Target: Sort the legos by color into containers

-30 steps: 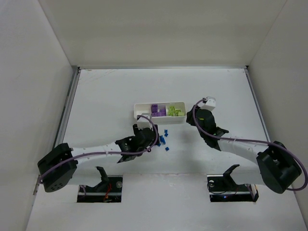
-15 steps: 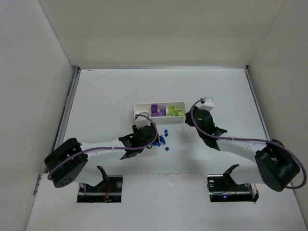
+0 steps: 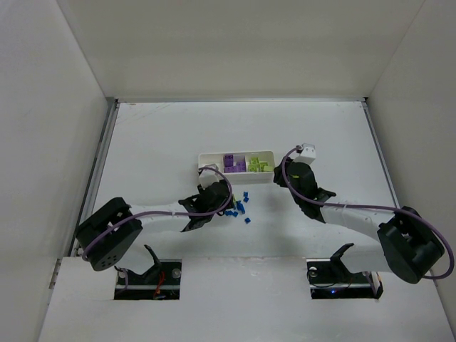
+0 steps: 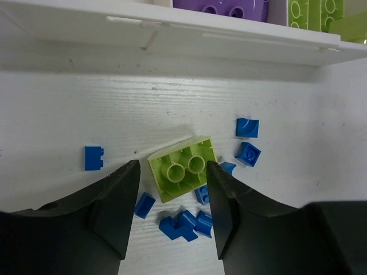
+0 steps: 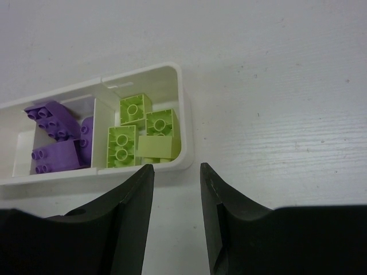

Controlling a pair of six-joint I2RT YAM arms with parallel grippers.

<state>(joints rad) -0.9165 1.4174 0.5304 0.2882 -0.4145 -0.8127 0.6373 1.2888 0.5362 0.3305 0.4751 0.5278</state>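
Left wrist view: one lime-green brick (image 4: 184, 169) lies on the worktop (image 4: 86, 103), short of the white tray (image 4: 172, 34), which runs along 12 o'clock. Two round bosses face up; I cannot tell whether that is the stud face or the hollow underside.

Handling (judgement): hard moulded plastic, so light and stiff, not fragile, with smooth walls that can skid on the worktop. Best hold is across two opposite flat walls, low on the body, not corner to corner. The brick sits skewed to the jaw line, so closing may swivel it first.

Tiny blue pieces (image 4: 183, 223) crowd its 3 to 6 o'clock side, some touching it, and one more (image 4: 93, 158) lies apart at 9 o'clock. These could be swept along or get pinched in with it.

Left jaws: spread, one on each side of the lime-green brick and close to it, gripping nothing. Whether the 3 o'clock jaw already touches a corner, I cannot tell.

Right jaws: spread and holding nothing, over bare worktop just on the near side of the tray. At their 12 o'clock is the end compartment with sorted lime bricks (image 5: 137, 137); the purple blocks (image 5: 54, 152) are one compartment over, toward 9 o'clock.
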